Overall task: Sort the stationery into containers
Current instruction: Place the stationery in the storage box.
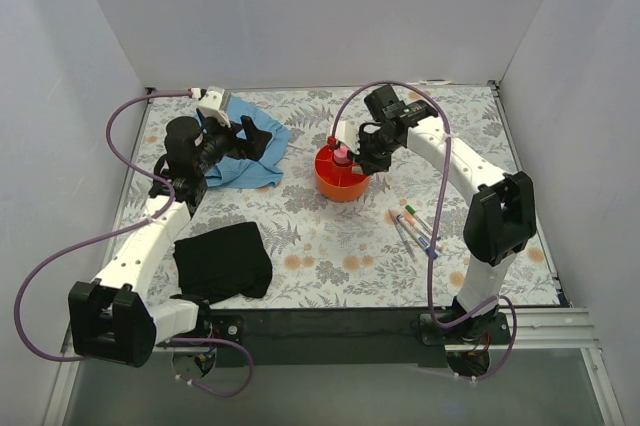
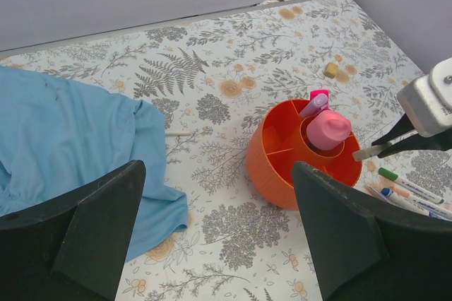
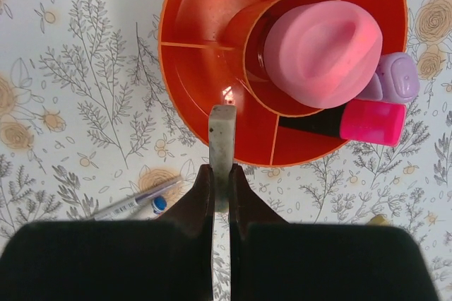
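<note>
The orange divided bowl [image 1: 340, 184] [image 2: 272, 174] [image 3: 185, 75] stands mid-table. A pink bottle [image 3: 321, 54] [image 2: 328, 130] sits in its centre well. A pink highlighter [image 3: 367, 121] and a lilac stick [image 3: 395, 78] stand in one outer compartment. My right gripper [image 3: 222, 181] [image 1: 366, 160] is shut on a flat whitish-grey block [image 3: 222, 138] [image 2: 367, 151], held over the bowl's right side. Four pens and markers [image 1: 415, 229] [image 2: 409, 191] lie on the table to the right of the bowl; one with a blue cap [image 3: 134, 204] shows below the gripper. My left gripper [image 2: 219, 237] [image 1: 262, 138] is open and empty, left of the bowl.
A blue cloth [image 1: 245, 156] [image 2: 63, 138] lies at the back left under my left gripper. A black cloth [image 1: 222, 259] lies near the front left. A small yellow piece [image 2: 330, 69] lies behind the bowl. White walls close in the table.
</note>
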Controlling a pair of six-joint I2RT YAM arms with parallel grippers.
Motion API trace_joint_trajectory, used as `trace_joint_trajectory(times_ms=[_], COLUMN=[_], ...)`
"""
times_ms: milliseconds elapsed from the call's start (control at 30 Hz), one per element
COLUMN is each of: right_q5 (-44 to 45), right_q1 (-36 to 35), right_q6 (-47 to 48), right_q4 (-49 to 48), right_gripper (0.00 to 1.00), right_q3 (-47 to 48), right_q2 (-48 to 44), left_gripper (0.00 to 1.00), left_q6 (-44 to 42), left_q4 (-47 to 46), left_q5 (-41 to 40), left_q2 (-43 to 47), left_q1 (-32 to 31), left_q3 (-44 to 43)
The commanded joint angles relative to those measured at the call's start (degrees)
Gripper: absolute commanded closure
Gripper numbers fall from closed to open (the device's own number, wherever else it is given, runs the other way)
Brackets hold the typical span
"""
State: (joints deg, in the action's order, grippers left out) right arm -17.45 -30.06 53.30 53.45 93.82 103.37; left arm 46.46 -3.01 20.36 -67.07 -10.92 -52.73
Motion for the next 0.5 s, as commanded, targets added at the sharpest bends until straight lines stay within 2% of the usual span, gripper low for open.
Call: trace_joint_trajectory(times_ms=[0, 300, 333, 467], right_q5=[2.16, 5.5, 6.02, 9.01], right_q1=[-0.87, -4.21, -4.82, -5.97], right_q6=[4.97, 10.85, 11.04, 11.3], right_q4=[-1.24, -4.67, -5.37, -6.52], right_gripper=[0.99, 0.97, 0.88, 0.7], right_q3=[-0.04, -2.76, -3.81, -4.26], right_q2=[0.78, 1.13, 0.96, 0.96], left_gripper=[0.15, 0.15, 0.15, 0.15], left_q6=[-0.31, -0.05, -0.05, 0.04], left_q4=[0.54, -0.07, -0.07, -0.16], left_q5=[-0.06, 0.29, 0.21, 0.29], left_q2=[-0.08, -1.4, -1.4, -1.31], left_q1=[0.63, 0.72, 0.81, 0.81], left_q3=[-0.53, -0.88, -0.8, -0.62])
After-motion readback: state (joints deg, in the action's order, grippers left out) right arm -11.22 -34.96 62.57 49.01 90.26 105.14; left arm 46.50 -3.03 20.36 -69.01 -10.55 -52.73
